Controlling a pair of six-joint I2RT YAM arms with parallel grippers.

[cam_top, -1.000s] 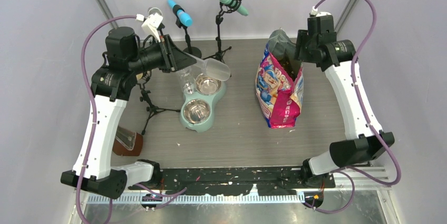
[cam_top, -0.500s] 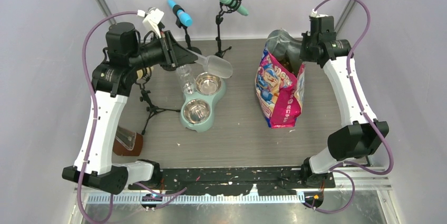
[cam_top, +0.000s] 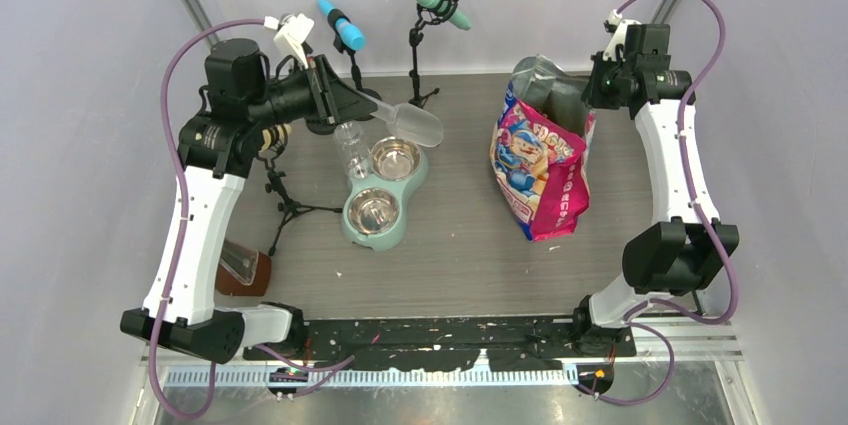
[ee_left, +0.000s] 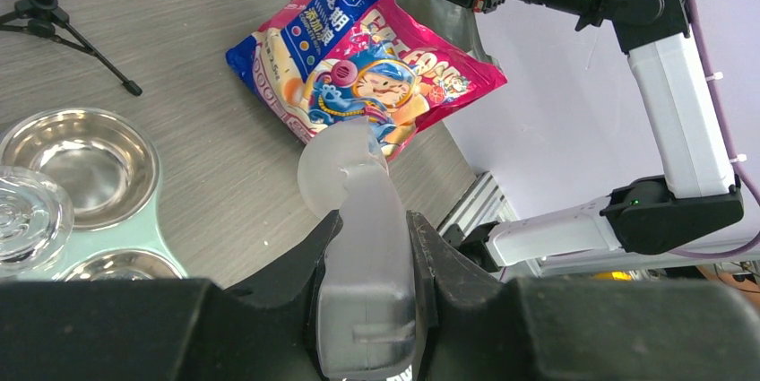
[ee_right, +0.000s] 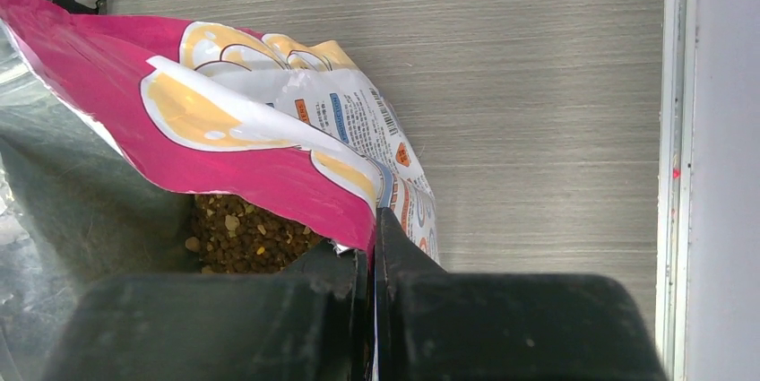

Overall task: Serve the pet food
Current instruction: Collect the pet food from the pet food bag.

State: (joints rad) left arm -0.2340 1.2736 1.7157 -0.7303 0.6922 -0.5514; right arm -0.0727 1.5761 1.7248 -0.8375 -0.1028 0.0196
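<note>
Pet food (ee_right: 240, 236) mostly hidden inside bag (ee_right: 269, 143) (rim in right gripper (ee_right: 369, 242))

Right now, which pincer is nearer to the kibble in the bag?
Right. The right pincer grips the open rim of the bag, beside the kibble; the left pincer holds the scoop by the feeder, apart from the bag.

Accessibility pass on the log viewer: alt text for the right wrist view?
The right end effector is shut on the rim of the open pink bag, with brown kibble visible inside. Grey wood-grain table lies behind.
</note>
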